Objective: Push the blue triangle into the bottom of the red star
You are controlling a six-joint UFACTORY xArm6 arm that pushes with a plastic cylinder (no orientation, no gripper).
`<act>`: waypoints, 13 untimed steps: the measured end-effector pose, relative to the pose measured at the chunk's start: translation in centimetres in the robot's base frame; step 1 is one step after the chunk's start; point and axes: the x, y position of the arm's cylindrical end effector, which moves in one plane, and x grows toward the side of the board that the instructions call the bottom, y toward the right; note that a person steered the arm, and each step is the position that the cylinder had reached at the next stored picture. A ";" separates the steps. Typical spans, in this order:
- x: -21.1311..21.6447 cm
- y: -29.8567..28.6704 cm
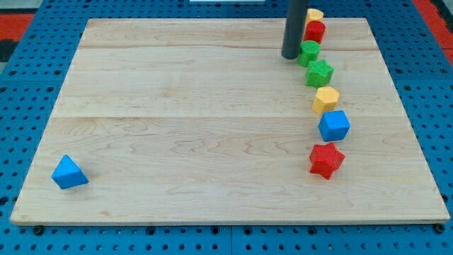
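Note:
The blue triangle (pixel 69 172) lies near the board's bottom left corner. The red star (pixel 326 159) lies at the lower right, far from the triangle. My tip (pixel 290 56) is near the view's top right, just left of a green block (pixel 308 53), far from both the triangle and the star.
A column of blocks runs down the right side: a yellow block (pixel 315 14), a red block (pixel 314 31), the green block, a green star (pixel 319 72), a yellow block (pixel 326 99) and a blue cube (pixel 334 125) just above the red star. The wooden board (pixel 198 127) rests on a blue pegboard.

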 end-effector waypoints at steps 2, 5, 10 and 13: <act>1.3 -3.9; 11.9 -30.9; 26.8 -36.3; 25.0 -32.3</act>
